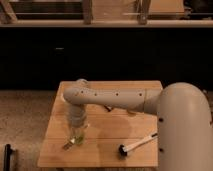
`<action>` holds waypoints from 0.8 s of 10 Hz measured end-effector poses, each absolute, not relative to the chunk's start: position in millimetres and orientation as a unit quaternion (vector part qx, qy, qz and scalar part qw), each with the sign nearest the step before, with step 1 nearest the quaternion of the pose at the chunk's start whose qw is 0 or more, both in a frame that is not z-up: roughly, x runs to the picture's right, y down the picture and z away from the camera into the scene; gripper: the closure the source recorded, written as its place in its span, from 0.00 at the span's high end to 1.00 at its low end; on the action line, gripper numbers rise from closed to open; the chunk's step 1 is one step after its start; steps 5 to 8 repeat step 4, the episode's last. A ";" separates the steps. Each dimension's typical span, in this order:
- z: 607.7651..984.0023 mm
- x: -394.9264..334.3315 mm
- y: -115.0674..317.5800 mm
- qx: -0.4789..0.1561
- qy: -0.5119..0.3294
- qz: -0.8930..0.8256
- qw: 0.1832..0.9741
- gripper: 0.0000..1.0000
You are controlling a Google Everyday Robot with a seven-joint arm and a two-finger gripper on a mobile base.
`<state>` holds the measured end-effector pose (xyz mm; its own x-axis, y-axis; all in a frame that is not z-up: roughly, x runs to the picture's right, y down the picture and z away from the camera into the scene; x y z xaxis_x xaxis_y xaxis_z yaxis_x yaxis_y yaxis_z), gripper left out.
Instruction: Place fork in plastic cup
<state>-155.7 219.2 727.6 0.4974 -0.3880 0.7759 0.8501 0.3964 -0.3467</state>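
Observation:
The lime-green plastic cup (80, 134) stands near the front left of the wooden table (105, 150). My gripper (77, 131) points steeply down at the cup and overlaps it, so most of the cup is hidden. The olive-yellow fork (67, 145) shows as a short thin piece slanting out to the lower left of the cup, low over the table. I cannot tell whether its upper end is in the cup or in the gripper.
A black-and-white brush (136, 145) lies at the front right of the table. A pale cream cup (80, 82) stands at the back left behind my arm. Small dark items (108, 108) lie under the forearm. The table's front edge is close to the cup.

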 end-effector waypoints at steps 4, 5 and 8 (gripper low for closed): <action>731.1 -149.8 216.6 -0.379 -0.306 -0.391 0.781 0.80; 731.1 -149.8 216.6 -0.379 -0.306 -0.391 0.781 0.80; 731.1 -149.8 216.6 -0.379 -0.306 -0.391 0.781 0.80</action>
